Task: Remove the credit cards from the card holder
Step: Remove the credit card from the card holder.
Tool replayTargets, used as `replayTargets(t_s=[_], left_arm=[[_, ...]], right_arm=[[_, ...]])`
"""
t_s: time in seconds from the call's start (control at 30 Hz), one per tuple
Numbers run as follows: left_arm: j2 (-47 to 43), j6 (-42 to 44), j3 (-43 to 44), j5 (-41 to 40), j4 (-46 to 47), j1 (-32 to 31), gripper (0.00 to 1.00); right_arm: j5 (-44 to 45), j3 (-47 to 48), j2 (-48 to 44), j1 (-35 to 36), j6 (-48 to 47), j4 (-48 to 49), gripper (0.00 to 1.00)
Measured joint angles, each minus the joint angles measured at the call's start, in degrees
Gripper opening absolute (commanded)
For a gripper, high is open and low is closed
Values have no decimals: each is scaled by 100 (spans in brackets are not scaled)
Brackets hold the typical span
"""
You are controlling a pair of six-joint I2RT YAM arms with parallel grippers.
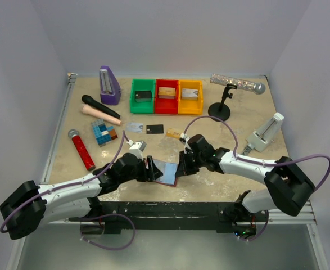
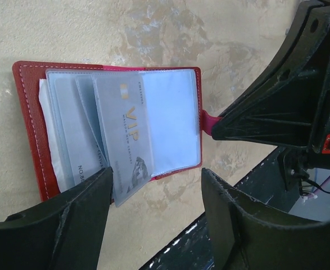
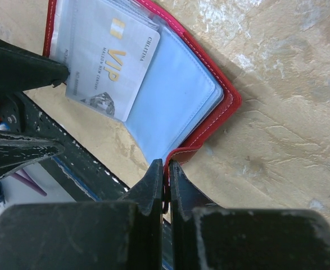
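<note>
Right gripper [image 3: 166, 169] has its fingers clamped on the card holder's [image 1: 163, 170] red tab [image 3: 182, 153], pinning it open on the near surface [image 1: 249, 112]. Left gripper [image 2: 156, 175] fingers are spread around the sticking-out VIP card [image 2: 128, 143], not squeezing yet. Farther back, three cards [image 1: 154, 129] lie loose.

Beige tbl [image 1: 249, 112] w/ pale walls [image 1: 170, 34]

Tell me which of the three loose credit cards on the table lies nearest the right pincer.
The gold-tan card, rightmost of the row. It lies just beyond the right pincer; the black card and the silvery card lie farther left.
</note>
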Motion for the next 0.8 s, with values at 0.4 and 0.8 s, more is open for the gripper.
replayTargets(t_s=[0.4, 0.8], left_arm=[[-540, -131, -22, -741, -997, 0, 68], [-1840, -227, -42, -1532, -1790, 101, 37]], right_arm=[[608, 20, 11, 2, -50, -568, 43], [1261, 422, -1329, 42, -302, -1355, 42]])
